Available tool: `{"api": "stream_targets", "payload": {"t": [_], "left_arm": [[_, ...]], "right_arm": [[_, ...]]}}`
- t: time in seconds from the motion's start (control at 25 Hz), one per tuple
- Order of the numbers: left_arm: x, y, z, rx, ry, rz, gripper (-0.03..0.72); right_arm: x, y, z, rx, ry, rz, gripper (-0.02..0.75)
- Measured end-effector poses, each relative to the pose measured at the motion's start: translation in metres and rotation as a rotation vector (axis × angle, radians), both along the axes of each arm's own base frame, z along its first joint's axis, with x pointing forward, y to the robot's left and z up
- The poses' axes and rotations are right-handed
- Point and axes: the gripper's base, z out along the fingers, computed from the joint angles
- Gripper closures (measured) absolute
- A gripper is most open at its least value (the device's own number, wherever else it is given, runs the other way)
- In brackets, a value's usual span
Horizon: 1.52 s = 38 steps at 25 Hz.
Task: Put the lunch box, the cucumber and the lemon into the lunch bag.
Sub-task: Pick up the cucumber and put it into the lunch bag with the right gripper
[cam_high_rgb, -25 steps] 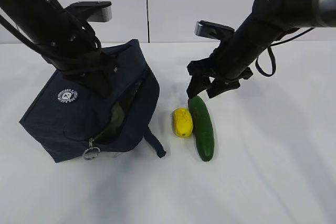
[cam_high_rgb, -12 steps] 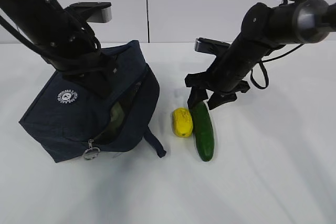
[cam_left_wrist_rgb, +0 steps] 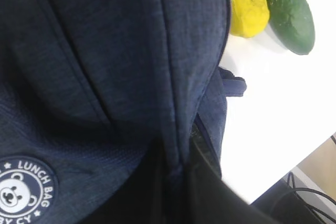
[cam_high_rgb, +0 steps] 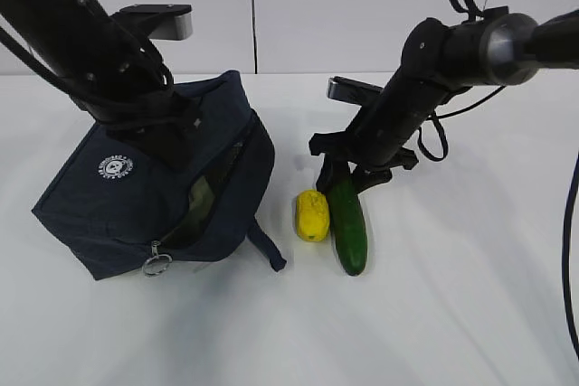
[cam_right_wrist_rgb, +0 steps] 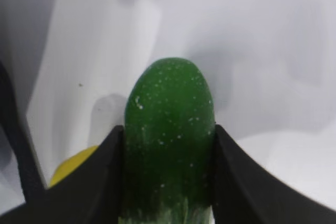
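The right pincer [cam_high_rgb: 346, 174] pinches the far end of the cucumber [cam_high_rgb: 347, 221], a black finger [cam_right_wrist_rgb: 233, 182] pressed against each side of it. The cucumber lies on the white desk [cam_high_rgb: 452, 296], with the lemon [cam_high_rgb: 311, 214] touching its left side. Farther left sits the dark blue lunch bag [cam_high_rgb: 136, 196], tilted, its zipper gaping with something pale green showing inside. A metal ring pull [cam_high_rgb: 156, 265] hangs at its near corner and a round white logo [cam_high_rgb: 116, 166] marks its side. The left pincer [cam_high_rgb: 172, 137] rests against the bag's upper edge; it is pressed together.
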Motion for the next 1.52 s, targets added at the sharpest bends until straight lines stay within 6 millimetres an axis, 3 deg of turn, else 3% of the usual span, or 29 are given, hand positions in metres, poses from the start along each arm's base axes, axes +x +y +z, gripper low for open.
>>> {"api": "stream_targets", "payload": {"t": [0.12, 0.6, 1.04, 1.52], "left_arm": [[0.000, 0.000, 0.000, 0.001, 0.002, -0.001, 0.667], [-0.001, 0.000, 0.000, 0.005, 0.008, -0.003, 0.667], [-0.002, 0.001, 0.006, -0.006, -0.016, 0.000, 0.667], [-0.001, -0.005, 0.009, -0.083, -0.004, 0.041, 0.667]], "right_arm": [[0.005, 0.002, 0.010, -0.008, -0.023, 0.022, 0.435], [0.017, 0.007, 0.072, -0.015, -0.043, 0.137, 0.440], [0.012, 0.027, 0.091, 0.258, -0.053, 0.232, 0.442], [-0.016, 0.050, 0.049, 0.622, 0.025, 0.296, 0.444]]}}
